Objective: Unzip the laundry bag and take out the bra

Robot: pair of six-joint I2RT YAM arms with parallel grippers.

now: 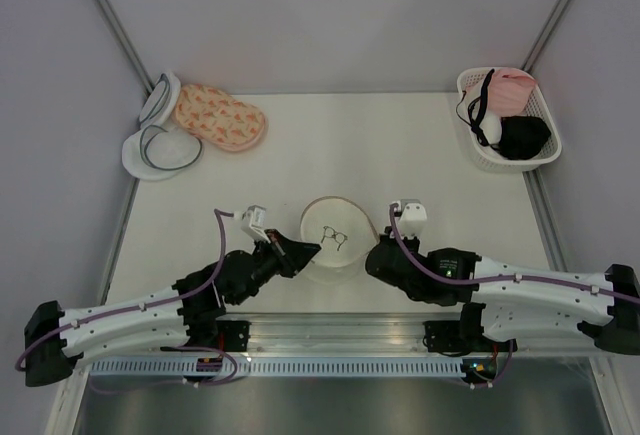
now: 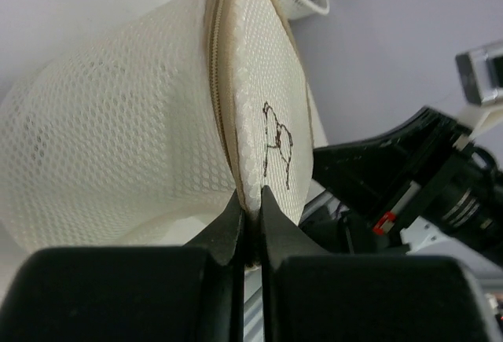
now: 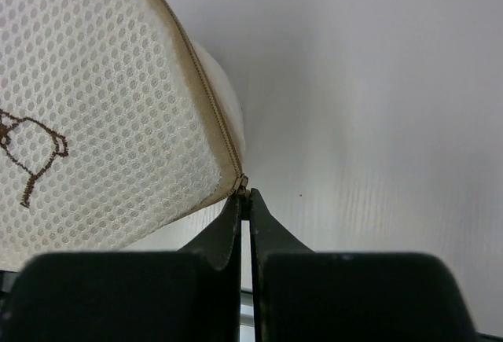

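Because the left end effector [image 2: 250,200] is clenched on only a thin lip of the laundry bag [image 1: 333,240] at its tan rim [image 2: 220,98], the mesh could slide out of that pinch once the zip is drawn. The whole bag would then trail after the pull instead of opening. It is held up off the counter [image 1: 300,145] near the front edge, between the two arms. Being round, it has no real long axis. Its flat embroidered face is turned up toward the overhead camera with the zip seam ringing it, shut as far as can be seen. The bra is not visible; I judge it lies inside. On the right, the right end effector [image 3: 245,200] is clamped tight at the small zip pull [image 3: 242,185], seemingly nipping it by the very tips. A tug off the line of the seam could therefore let the zip pull slip free or jam it in the mesh.
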